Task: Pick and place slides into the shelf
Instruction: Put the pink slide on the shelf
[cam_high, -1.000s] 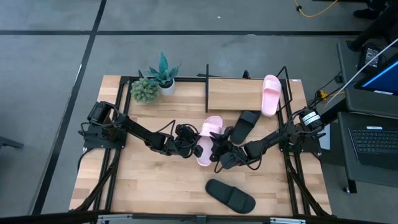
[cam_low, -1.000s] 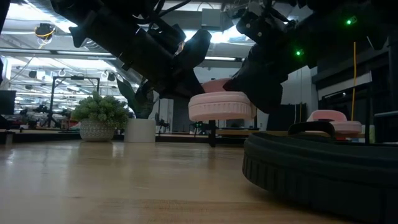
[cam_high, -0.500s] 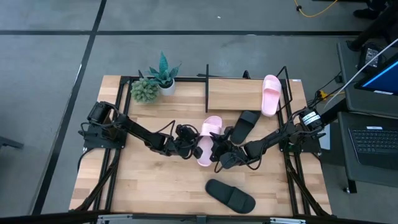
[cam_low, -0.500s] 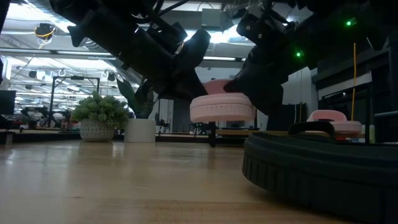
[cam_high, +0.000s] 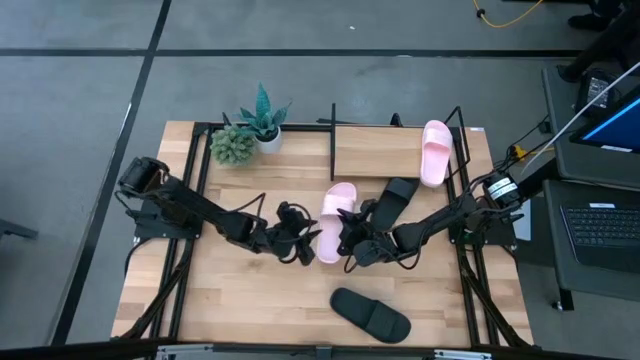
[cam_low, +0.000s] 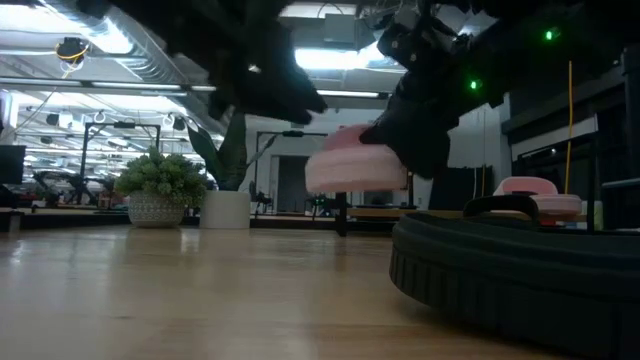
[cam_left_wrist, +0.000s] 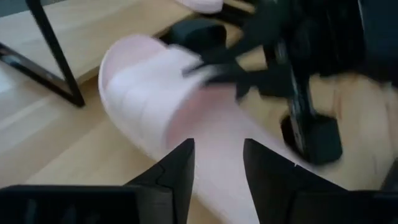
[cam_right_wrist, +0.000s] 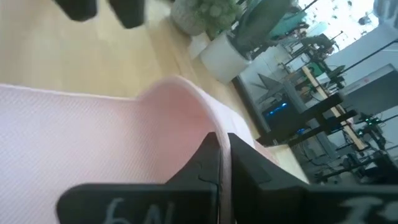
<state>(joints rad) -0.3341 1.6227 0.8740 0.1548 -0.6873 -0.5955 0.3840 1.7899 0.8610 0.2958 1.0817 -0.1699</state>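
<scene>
Both arms matte black, jointed, w/ black cables looped along links. Right arm: silver-white collar nr base, green LEDs lit on upper housing. Each end effector: two flat black fingers; white lettering on right wrist housing.

The left gripper (cam_high: 308, 243) has let go of the pale pink slide (cam_high: 335, 219) and drawn back from it, its fingers (cam_left_wrist: 179, 169) now spread apart just short of the sole; the left arm has pulled back toward its own side of the surface, its shoulder end swung outward; the slide, pinched by the right gripper (cam_high: 347, 240) alone, has shifted slightly toward the shelf (cam_high: 390, 150).
</scene>
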